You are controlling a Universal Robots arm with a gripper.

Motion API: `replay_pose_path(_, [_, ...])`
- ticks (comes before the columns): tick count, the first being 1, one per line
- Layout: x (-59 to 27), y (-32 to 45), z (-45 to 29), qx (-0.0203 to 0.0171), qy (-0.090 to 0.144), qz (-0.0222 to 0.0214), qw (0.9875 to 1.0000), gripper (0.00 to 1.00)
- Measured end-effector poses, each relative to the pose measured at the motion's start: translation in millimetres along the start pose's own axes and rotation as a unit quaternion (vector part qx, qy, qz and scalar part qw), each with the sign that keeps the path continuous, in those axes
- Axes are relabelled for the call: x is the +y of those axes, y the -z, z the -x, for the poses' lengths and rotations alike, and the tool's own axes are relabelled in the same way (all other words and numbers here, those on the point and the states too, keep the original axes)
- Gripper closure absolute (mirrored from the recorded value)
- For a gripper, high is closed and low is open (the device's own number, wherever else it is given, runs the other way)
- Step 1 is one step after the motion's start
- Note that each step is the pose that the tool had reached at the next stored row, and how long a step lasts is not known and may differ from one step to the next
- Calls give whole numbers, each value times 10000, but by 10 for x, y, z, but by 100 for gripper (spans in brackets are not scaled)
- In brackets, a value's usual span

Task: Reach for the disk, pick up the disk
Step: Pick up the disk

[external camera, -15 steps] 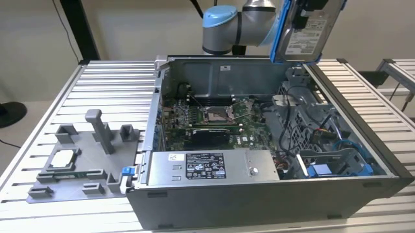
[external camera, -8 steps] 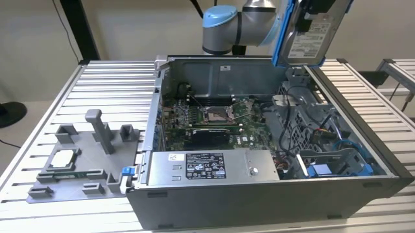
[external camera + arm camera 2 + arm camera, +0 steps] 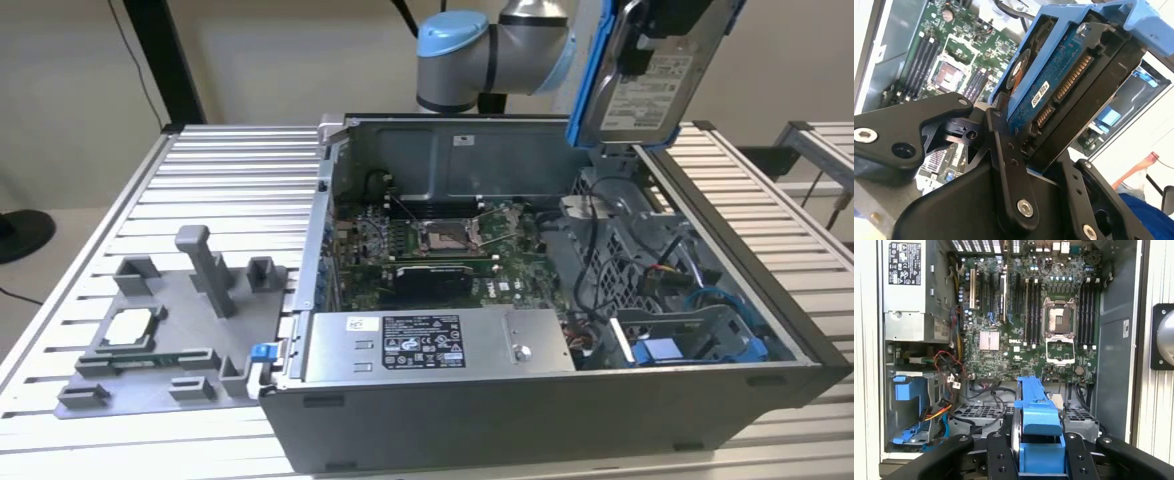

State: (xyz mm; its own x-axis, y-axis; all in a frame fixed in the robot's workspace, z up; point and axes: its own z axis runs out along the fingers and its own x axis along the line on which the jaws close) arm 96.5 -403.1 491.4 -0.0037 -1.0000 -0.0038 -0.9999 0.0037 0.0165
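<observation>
1. Exterior view: the disk [image 3: 650, 75] hangs upright in the air above the far right corner of the open computer case [image 3: 561, 400], which sits on the table [image 3: 80, 250]
2. Second wrist view: black fingers [image 3: 1004, 150] are clamped on the disk's [image 3: 1054, 90] sides

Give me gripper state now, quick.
Gripper: shut on the disk, held up above the open computer case.
</observation>
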Motion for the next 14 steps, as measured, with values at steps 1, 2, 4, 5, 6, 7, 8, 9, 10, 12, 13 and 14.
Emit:
replay_pose_path(1, [-3,0,-23,0,0,0,10000,100])
replay_pose_path(2, [-6,1,-46,1,0,0,10000,100])
replay_pose_path(4, [-12,1,-91,1,0,0,10000,100])
replay_pose_path(5, [-16,1,-115,0,0,0,10000,100])
replay_pose_path(6, [-19,1,-137,0,0,0,10000,100])
replay_pose_path(7, [-23,1,-161,0,0,0,10000,100])
replay_pose_path(8, [-28,2,-186,1,0,1,10000,100])
replay_pose_path(9, [-32,2,-210,1,0,0,10000,100])
replay_pose_path(10, [-35,2,-235,1,0,1,10000,100])
replay_pose_path(12, [-43,2,-285,1,0,1,10000,100])
replay_pose_path(13, [-46,2,-310,1,0,1,10000,100])
replay_pose_path(14, [-49,2,-337,1,0,1,10000,100])
